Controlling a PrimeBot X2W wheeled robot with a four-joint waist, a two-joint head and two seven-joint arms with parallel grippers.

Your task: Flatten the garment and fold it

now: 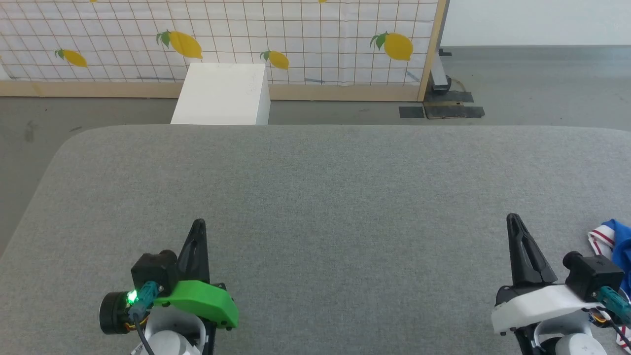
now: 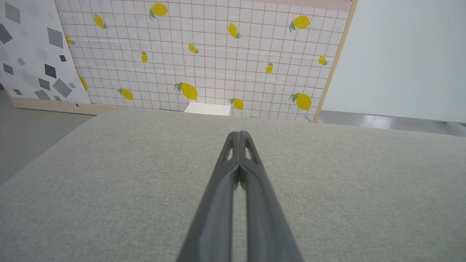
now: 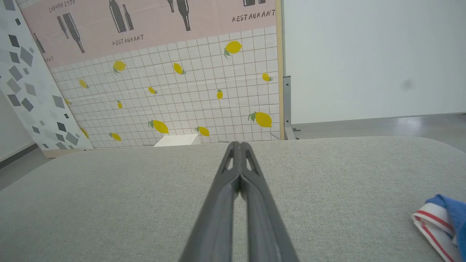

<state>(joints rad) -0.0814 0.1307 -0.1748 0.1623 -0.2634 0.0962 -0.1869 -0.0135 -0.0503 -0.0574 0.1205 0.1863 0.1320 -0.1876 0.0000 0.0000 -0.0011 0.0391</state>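
Blue garment (image 1: 613, 241): one, lay bunched at the right edge of the counter (image 1: 315, 187), just beside the right pincer (image 1: 512, 219); flattening not yet begun, I judged.
Right pincer: one, fingers pressed together, empty; nearest the cloth, so likely first to reach.
Left pincer (image 1: 198, 224): one, likewise closed and empty, well apart from it.
Counter: one, grey fabric, offered room for spreading.

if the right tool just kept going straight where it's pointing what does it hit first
Nothing close: the right tool points across the grey padded surface; the garment lies off to its right, outside that line. Past the far edge the lemon-print panel looks first, though depth is unclear.
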